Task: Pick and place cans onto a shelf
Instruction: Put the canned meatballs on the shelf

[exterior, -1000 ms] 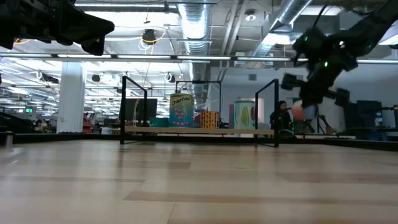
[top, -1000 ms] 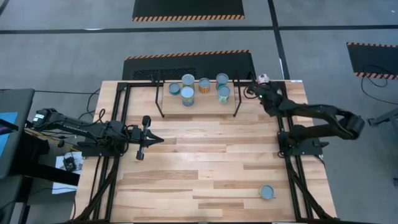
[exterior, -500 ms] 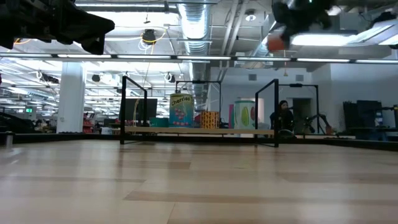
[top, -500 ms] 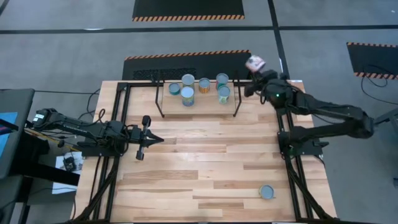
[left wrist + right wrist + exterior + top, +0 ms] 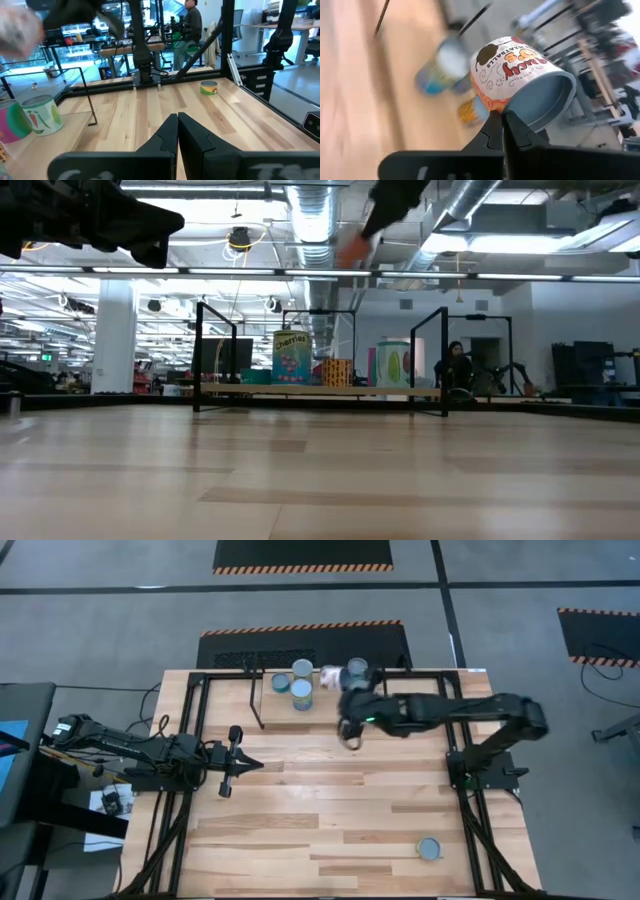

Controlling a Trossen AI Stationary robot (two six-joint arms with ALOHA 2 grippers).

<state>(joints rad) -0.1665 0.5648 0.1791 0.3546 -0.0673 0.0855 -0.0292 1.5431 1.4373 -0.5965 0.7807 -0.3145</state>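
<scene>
Right gripper (image 5: pixel 502 120) clamps can (image 5: pixel 520 77) tilted, axis slanted; above shelf (image 5: pixel 320 700).

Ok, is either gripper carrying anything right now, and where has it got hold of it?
The right gripper holds an orange-and-white can, fingers closed on its rim at one end. The left gripper is shut and holds nothing.
</scene>
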